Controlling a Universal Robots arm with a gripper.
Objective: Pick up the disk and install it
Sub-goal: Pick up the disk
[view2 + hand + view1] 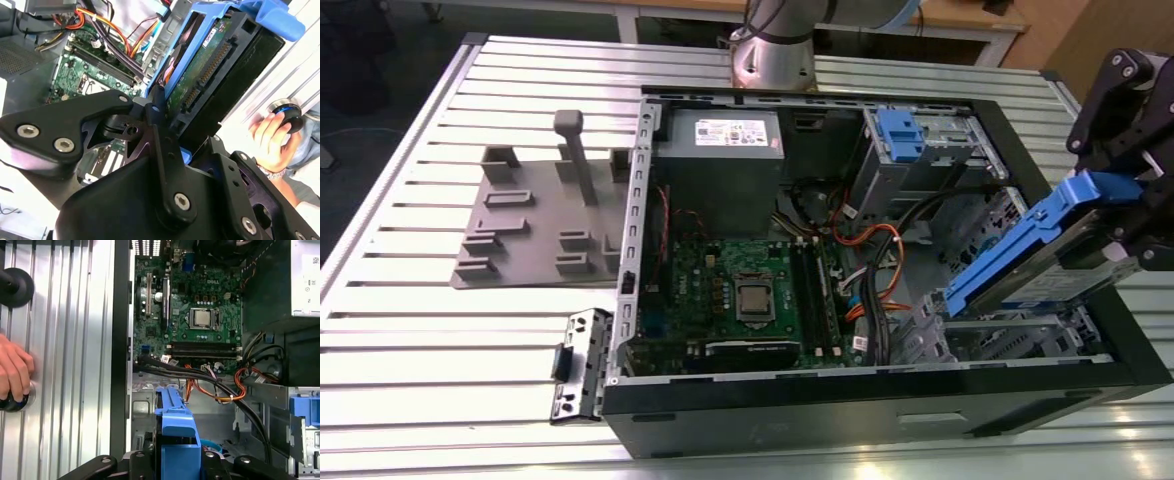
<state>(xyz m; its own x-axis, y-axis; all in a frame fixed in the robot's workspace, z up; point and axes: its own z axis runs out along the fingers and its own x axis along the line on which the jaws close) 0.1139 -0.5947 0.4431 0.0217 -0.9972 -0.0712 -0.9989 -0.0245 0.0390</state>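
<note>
The disk point(1034, 262), tilted in its blue rails, hangs over the open computer case point(854, 405) at the exterior view's right, the gripper's point(1121, 215) fingers point(156, 117) clenched on it. A person's hand point(12, 372) rests on a knob point(287, 115) on the bench point(427, 330).

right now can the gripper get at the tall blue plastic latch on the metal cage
Probably not: the gripper is shut on the silver hard drive with blue rails, apart from the tall blue latch.
</note>
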